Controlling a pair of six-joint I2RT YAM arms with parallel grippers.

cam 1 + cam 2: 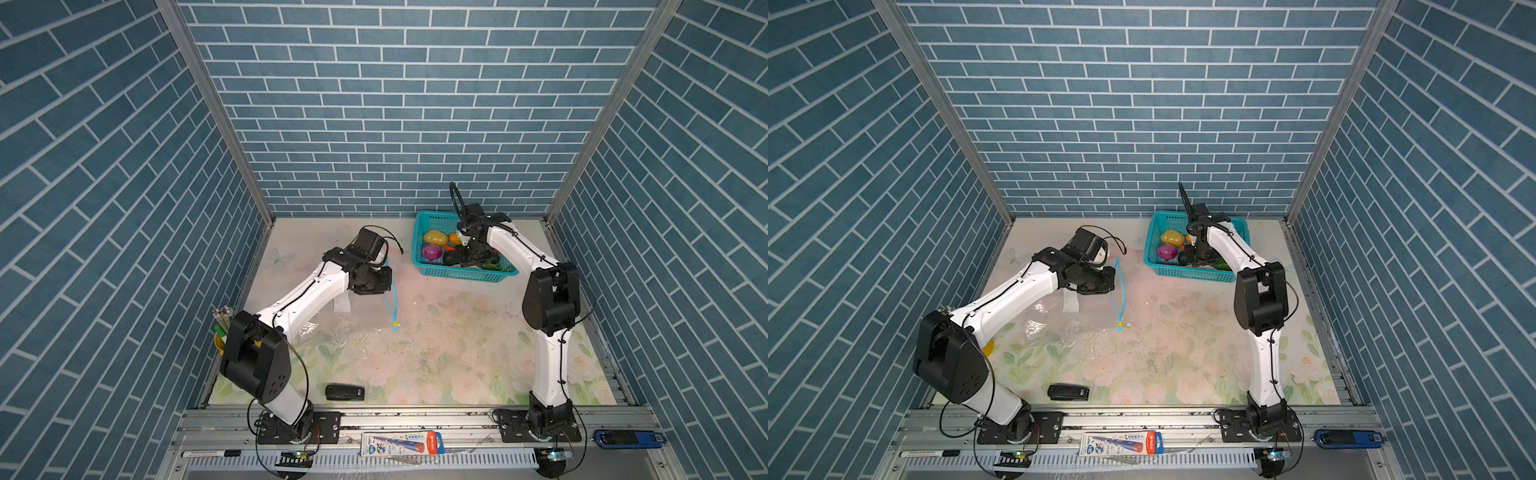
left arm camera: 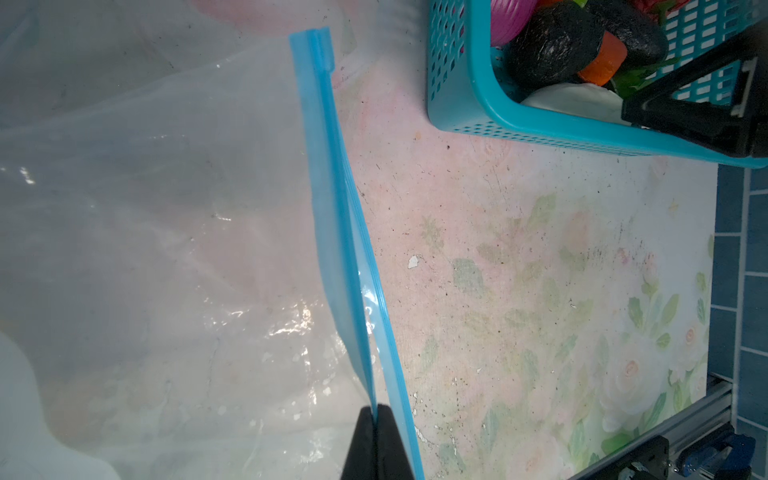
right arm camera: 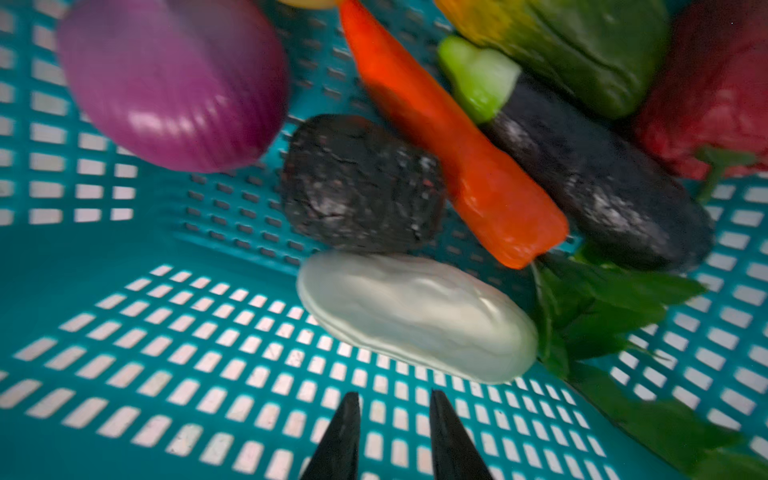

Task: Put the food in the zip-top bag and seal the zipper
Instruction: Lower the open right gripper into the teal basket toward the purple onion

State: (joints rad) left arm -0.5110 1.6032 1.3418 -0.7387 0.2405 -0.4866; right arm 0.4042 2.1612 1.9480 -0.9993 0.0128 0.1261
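The left gripper [image 2: 376,415] is clamped shut on the upper strip of the zipper [image 2: 332,187]. From the fingertips, the light-blue strip runs away toward its plain end. The lower strip sits parted from the held one, so the mouth of the zip-top bag [image 2: 166,208] stands open. The clear bag body spreads flat on the floral table cover [image 2: 519,249] to one side of the gripper. In both top views the yellow slider tab [image 1: 395,323] [image 1: 1120,322] sits at the zipper end, apart from the left gripper.

The right gripper [image 3: 393,399] is lowered inside the teal basket [image 3: 124,249]. Its jaws are parted with nothing between them.

- White piece [image 3: 415,320]: just ahead of the fingertips, not touching.
- Dark lumpy piece [image 3: 357,187]: directly beyond the white piece.
- Orange carrot [image 3: 449,145] and eggplant [image 3: 594,187]: side by side, farther ahead.
- Purple onion [image 3: 174,83]: farther ahead and off to one side.
- Leafy greens [image 3: 602,307]: beside the white piece.
- Green pepper [image 3: 594,54] and red piece [image 3: 715,91]: farthest from the fingertips.

All visible food lies in the basket, well apart from the bag.
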